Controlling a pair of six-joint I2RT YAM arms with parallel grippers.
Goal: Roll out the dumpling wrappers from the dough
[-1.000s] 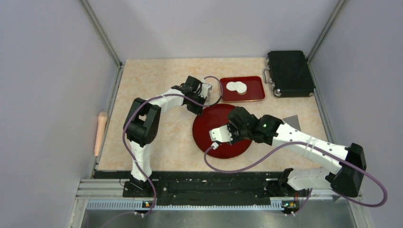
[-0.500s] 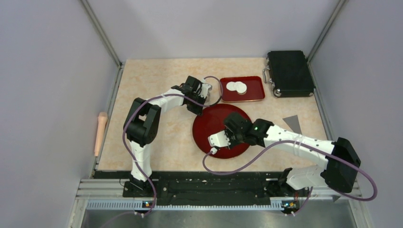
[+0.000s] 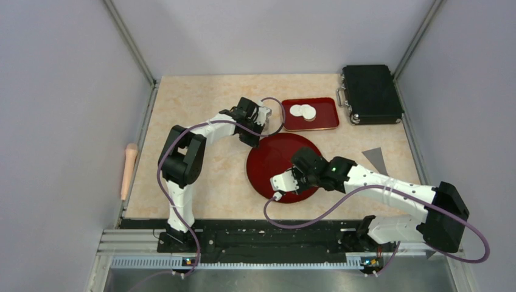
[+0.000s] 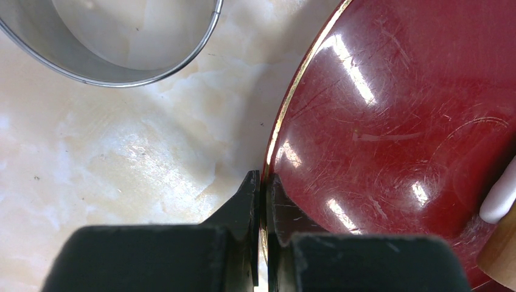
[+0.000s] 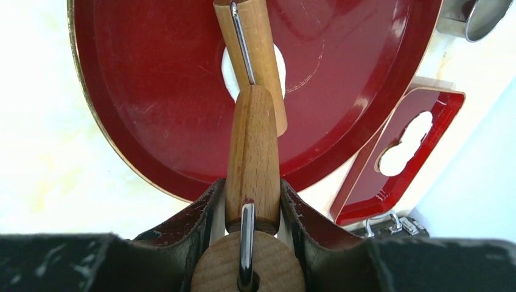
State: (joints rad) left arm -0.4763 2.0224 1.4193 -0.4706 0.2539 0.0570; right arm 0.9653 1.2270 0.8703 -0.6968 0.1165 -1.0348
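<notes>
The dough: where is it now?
In the right wrist view, the dough lies near the middle of the round red plate, under the wooden roller that the right gripper holds.

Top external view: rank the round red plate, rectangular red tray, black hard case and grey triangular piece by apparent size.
1. round red plate, though partly covered
2. black hard case
3. rectangular red tray
4. grey triangular piece

White dough point(image 5: 227, 76) lies on the plate point(image 5: 152, 91); two wrappers point(image 3: 302, 111) (overlapping) sit in the tray point(image 3: 325, 117).
</notes>
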